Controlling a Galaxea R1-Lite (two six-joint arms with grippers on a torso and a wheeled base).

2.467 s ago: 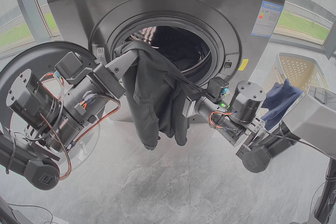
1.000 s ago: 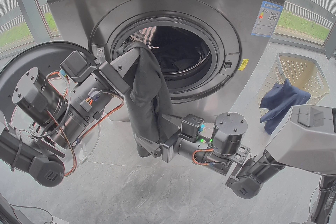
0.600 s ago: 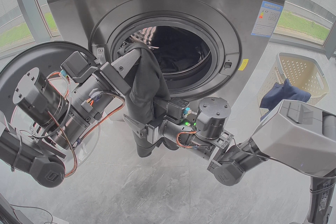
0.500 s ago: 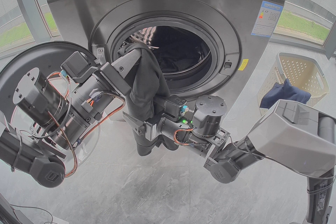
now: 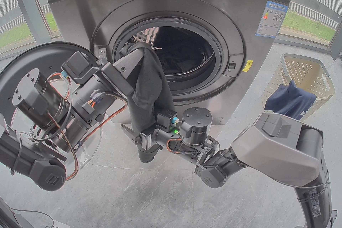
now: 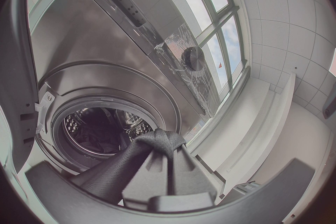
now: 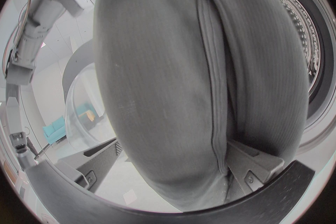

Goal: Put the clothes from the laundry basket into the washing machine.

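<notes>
A dark grey garment [image 5: 148, 93] hangs from my left gripper [image 5: 139, 55], which is shut on its top at the left edge of the washing machine [image 5: 213, 4] opening. In the left wrist view the fingers [image 6: 164, 168] pinch the bunched cloth [image 6: 161, 139] in front of the drum [image 6: 94, 130]. My right gripper [image 5: 138, 138] is low, open, with its jaws either side of the garment's hanging lower end [image 7: 182, 77]. More dark clothes [image 5: 180, 52] lie inside the drum. A navy garment [image 5: 290, 100] lies over the laundry basket [image 5: 313, 72] rim at the right.
The round washer door [image 5: 32, 61] stands open to the left, behind my left arm. Pale tiled floor [image 5: 149, 193] spreads in front of the machine. Windows run behind the machine.
My right arm has dropped from the drum rim and swung left, bringing its open gripper around the garment's lower end. The garment now hangs straight down. The left gripper has barely moved.
</notes>
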